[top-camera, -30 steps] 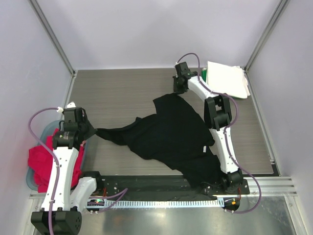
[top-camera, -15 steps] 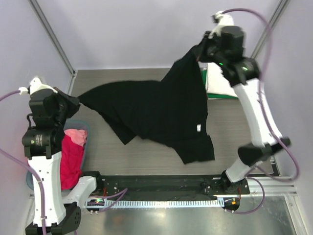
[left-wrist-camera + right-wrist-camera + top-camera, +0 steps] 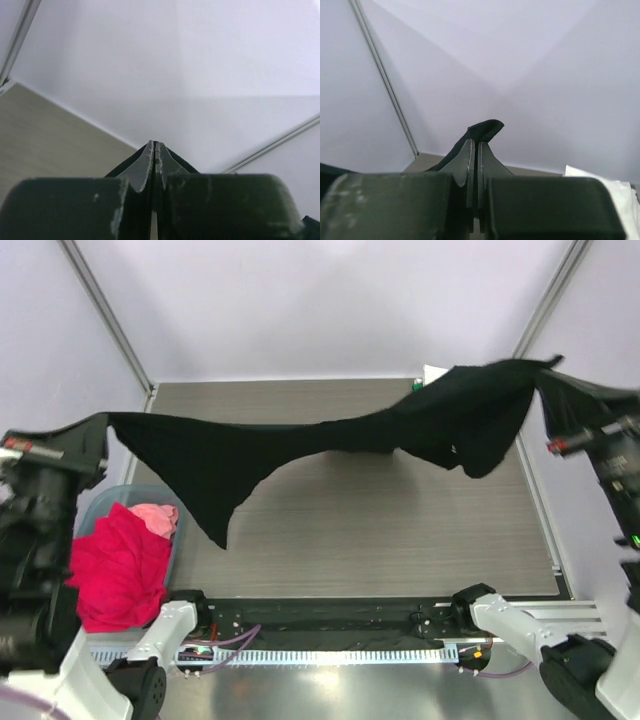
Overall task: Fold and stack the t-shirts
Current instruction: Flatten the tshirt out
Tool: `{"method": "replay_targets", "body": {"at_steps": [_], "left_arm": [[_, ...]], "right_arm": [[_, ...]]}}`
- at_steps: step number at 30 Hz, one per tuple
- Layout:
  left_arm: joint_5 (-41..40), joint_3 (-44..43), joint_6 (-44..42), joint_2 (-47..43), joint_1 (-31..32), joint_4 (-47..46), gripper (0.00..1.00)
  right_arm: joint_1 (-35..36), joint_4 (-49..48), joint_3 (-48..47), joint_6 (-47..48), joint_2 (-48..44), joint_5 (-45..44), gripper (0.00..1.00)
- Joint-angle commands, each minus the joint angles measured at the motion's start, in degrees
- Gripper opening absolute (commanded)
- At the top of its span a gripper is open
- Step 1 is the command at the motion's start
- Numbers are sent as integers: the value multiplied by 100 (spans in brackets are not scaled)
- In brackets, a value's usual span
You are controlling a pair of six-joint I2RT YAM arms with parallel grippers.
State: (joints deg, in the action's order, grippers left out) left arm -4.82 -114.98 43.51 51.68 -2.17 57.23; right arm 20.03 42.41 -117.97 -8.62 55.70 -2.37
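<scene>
The white t-shirt [image 3: 433,371] is mostly hidden by the black t-shirt [image 3: 300,445]; the left arm [image 3: 35,530] and right arm [image 3: 615,455] are cropped at the edges.

White-and-black arms [image 3: 512,616] trail purple cables [image 3: 236,638].

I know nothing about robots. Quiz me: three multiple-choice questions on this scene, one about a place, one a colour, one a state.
1. Where is the red shirt? A. in the tub B. on the tabletop C. over a wall rail
2. What colour is the hanging shirt? A. white B. black C. green
3. How is the hanging shirt? A. folded B. crumpled C. stretched out in the air
Answers: A, it is heaped in the tub at the left; B, it is plainly black; C, it spans from the left arm to the right arm.
</scene>
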Motion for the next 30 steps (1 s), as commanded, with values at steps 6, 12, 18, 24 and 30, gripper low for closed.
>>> {"method": "replay_targets", "body": {"at_steps": [6, 12, 18, 24, 30], "left_arm": [[87, -1016, -88, -272, 6, -379, 0], [-115, -1159, -123, -132, 86, -362, 0], [-492, -598, 184, 500, 94, -310, 0], [-502, 473, 474, 1720, 68, -615, 0], [-230, 1503, 177, 3310, -160, -1512, 0]], "right_arm": [[10, -234, -180, 414, -877, 79, 1], [10, -251, -806, 738, -640, -79, 1], [10, -1006, -377, 836, 466, -369, 1], [1, -1981, 238, 1468, 2475, -1150, 1], [-271, -2677, -30, 1364, 4701, -1195, 1]]}}
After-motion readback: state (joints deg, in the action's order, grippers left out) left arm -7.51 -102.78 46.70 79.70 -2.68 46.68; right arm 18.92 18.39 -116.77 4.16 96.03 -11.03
